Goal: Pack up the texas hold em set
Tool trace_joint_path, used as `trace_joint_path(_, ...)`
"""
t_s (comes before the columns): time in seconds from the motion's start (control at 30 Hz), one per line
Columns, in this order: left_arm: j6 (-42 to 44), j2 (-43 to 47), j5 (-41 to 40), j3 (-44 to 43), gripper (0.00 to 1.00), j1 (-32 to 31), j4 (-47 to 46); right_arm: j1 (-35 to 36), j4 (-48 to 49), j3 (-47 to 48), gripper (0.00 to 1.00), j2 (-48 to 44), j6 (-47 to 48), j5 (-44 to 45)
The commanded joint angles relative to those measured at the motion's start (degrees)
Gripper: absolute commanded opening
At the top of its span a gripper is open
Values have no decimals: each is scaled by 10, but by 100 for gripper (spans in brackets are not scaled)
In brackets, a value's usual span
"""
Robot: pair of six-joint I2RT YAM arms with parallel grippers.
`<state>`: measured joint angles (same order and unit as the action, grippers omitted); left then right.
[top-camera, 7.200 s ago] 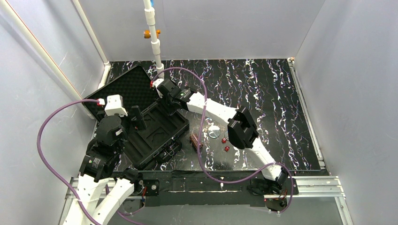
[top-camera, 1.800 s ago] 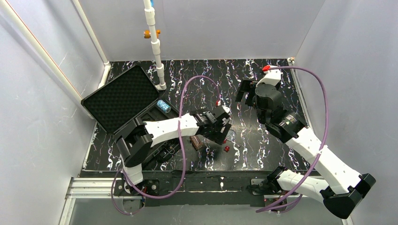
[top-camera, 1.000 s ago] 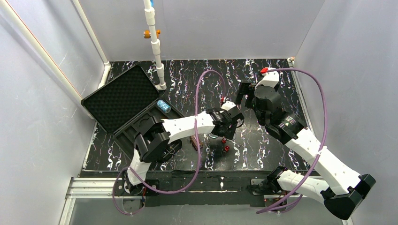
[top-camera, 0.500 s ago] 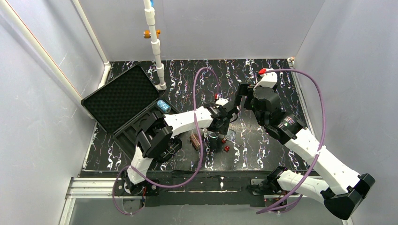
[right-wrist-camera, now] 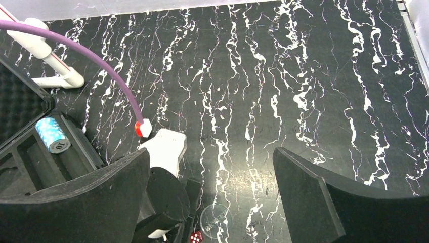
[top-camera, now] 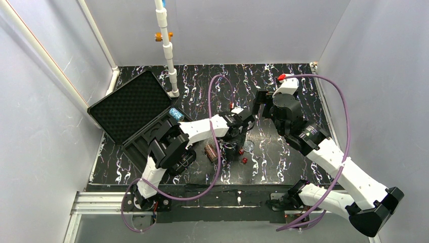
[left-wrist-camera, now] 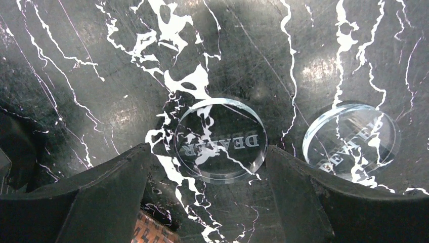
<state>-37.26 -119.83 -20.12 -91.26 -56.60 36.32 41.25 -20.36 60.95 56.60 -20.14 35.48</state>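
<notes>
Clear disc [left-wrist-camera: 220, 139] now sits within the left claw [left-wrist-camera: 207, 151], which has just lowered, wide open and empty; closing on it seems next.

The case [top-camera: 167, 139] lies at the left side of the table [top-camera: 293, 91], its lid [top-camera: 130, 105] spread out from the case's far-left edge. One chip stack [top-camera: 176, 114] lies in a compartment at the far end of the case. The rest sits on the table right of the case: nearest it the loose chip stack [top-camera: 210, 152], then two discs [left-wrist-camera: 220, 139] side by side, apart, and just in front of them two dice [top-camera: 241, 151]. The left tool [left-wrist-camera: 207, 151] straddles the disc nearer the case; the right tool [right-wrist-camera: 210, 157] hangs farther right.
</notes>
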Motion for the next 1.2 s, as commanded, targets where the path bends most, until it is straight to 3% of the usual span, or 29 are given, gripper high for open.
trace_joint_path(0.0, 2, 11, 11, 16, 82, 5, -18, -1, 30, 0, 98, 2, 4, -8)
trace_joint_path(0.37, -5, 2, 24, 28, 81, 5, -34, -1, 30, -3, 98, 0, 4, -7)
trace_joint_path(0.57, -11, 3, 26, 41, 72, 5, -42, -1, 33, -7, 98, 1, 5, -8)
trace_joint_path(1.17, 6, 58, 25, 73, 16, -5, -60, -1, 33, -5, 98, 4, 4, -11)
